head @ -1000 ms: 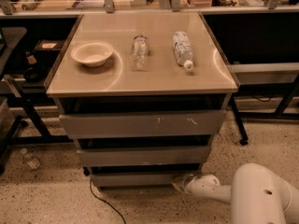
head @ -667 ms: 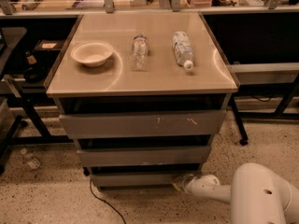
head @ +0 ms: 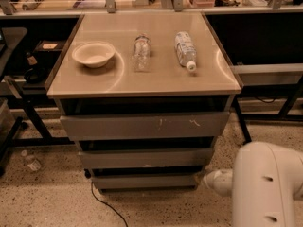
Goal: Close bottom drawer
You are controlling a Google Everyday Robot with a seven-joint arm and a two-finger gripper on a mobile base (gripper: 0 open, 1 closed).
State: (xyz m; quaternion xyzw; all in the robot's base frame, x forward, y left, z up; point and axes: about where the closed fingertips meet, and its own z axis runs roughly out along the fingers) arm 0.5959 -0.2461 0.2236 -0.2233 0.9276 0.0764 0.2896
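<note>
The bottom drawer (head: 144, 180) is the narrowest of three grey drawer fronts, low and plain, near the floor under the cabinet. It stands slightly forward, with a dark gap above it. The mid-width drawer (head: 144, 158) and the widest scratched drawer (head: 144, 125) are above. My gripper (head: 208, 179) is at the bottom drawer's right end, close to or touching its front corner. My white arm (head: 265, 183) fills the lower right and hides most of the gripper.
On the cabinet top (head: 142, 82) lie a white bowl (head: 93, 54), a clear bottle (head: 141, 52) and a labelled bottle (head: 185, 50). A black cable (head: 102, 203) trails on the speckled floor. Dark table legs (head: 31, 119) stand at left, a small bottle (head: 31, 161) by them.
</note>
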